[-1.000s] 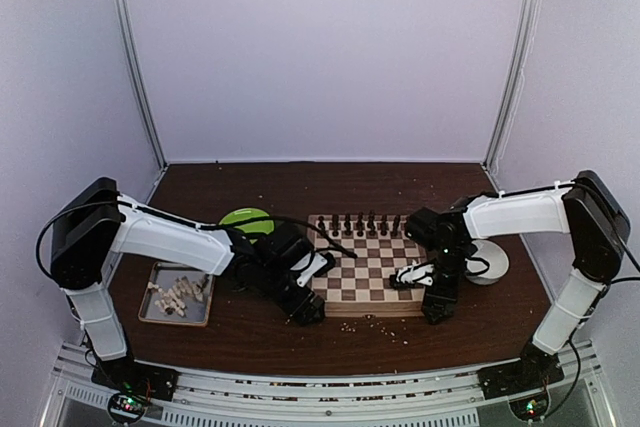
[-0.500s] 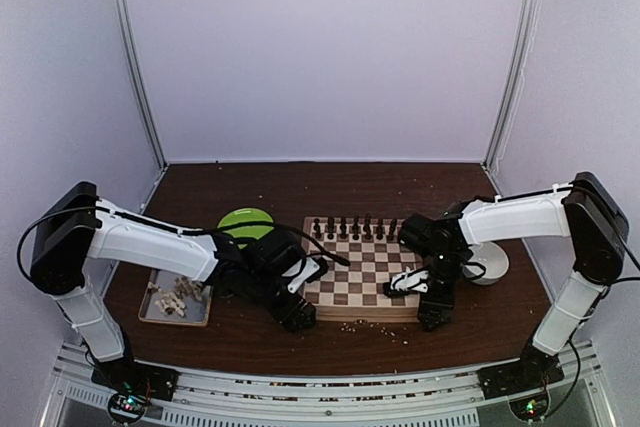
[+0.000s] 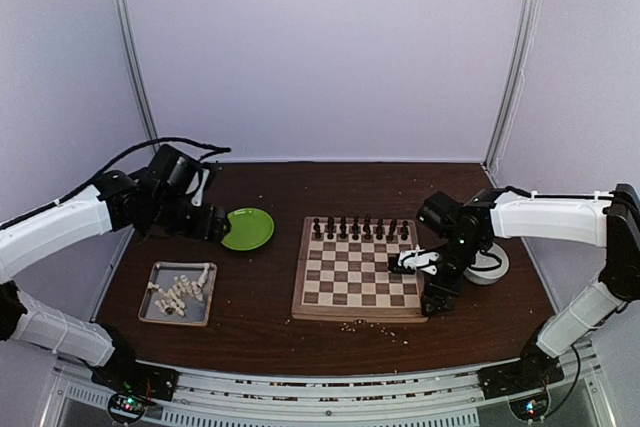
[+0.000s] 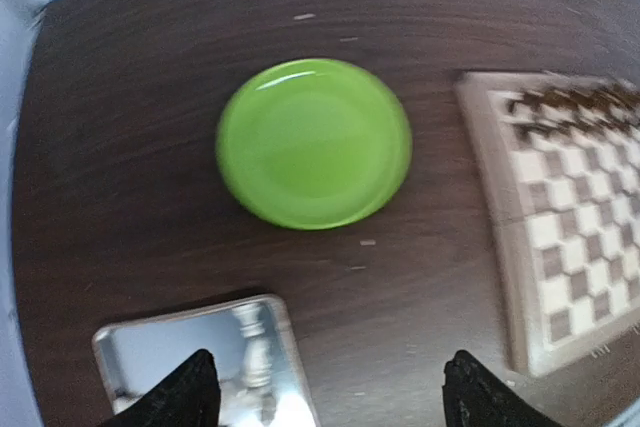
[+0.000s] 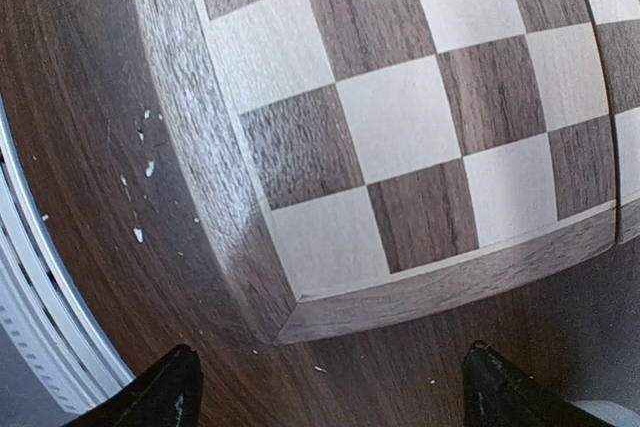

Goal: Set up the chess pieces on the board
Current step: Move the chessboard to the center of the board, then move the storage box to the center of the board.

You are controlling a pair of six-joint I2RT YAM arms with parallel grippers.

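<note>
The board lies at the table's middle, and its near right corner fills the right wrist view. Dark chess pieces stand in rows along its far edge and show blurred in the left wrist view. Cream-white pieces lie in the silver tray; several show in the left wrist view. My left gripper is open and empty, raised at the far left above the table between tray and plate. My right gripper is open and empty, just off the board's near right corner.
A green plate sits left of the board, centred in the left wrist view. A pale round bowl stands right of the board, beside my right arm. Pale crumbs lie along the board's near edge.
My left arm has pulled back from the board's near left corner to the far left and risen. The board has shifted slightly left and squared up. My right gripper stays at the near right corner.
</note>
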